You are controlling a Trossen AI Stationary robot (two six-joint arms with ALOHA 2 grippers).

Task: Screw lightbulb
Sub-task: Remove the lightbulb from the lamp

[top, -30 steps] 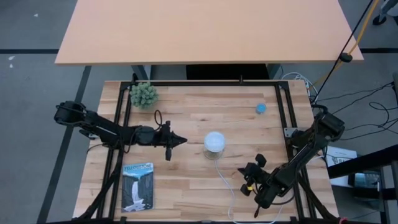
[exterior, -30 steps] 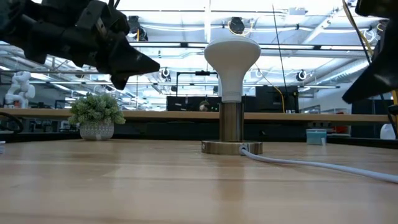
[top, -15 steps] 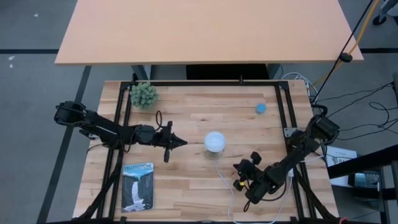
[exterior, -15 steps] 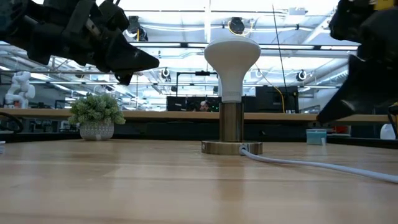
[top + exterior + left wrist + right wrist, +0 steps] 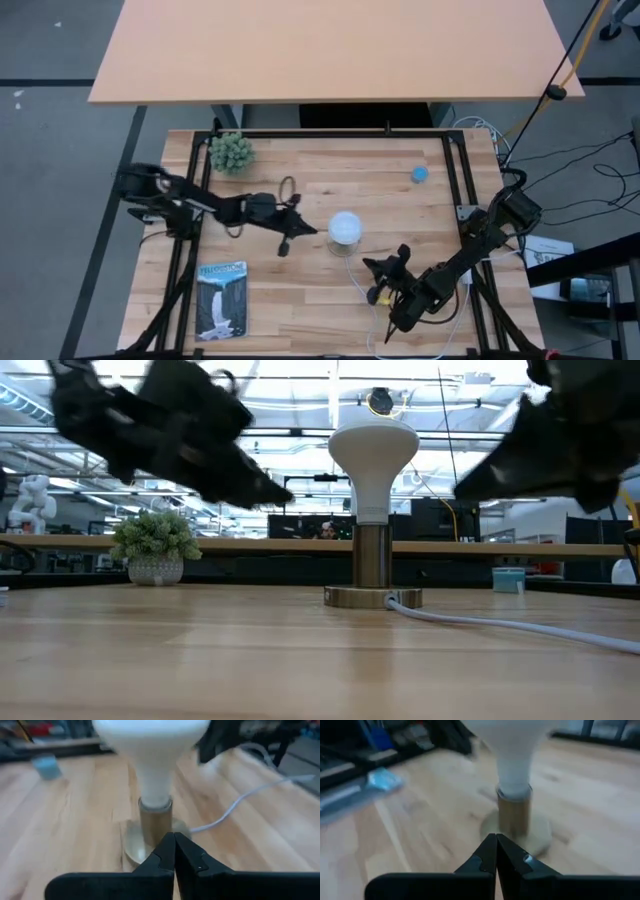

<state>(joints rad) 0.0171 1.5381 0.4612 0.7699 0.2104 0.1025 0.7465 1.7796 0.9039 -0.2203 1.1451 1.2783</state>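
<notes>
In the high view, the lightbulb [image 5: 345, 228] is seen at frame centre on the counter [image 5: 330, 180], between the closed left gripper [image 5: 308, 231] and the closed right gripper [image 5: 366, 265]. In the low view, it is seated upright in its socket [image 5: 373, 572]. In both wrist views, 2 fingers are pressed together, empty.
</notes>
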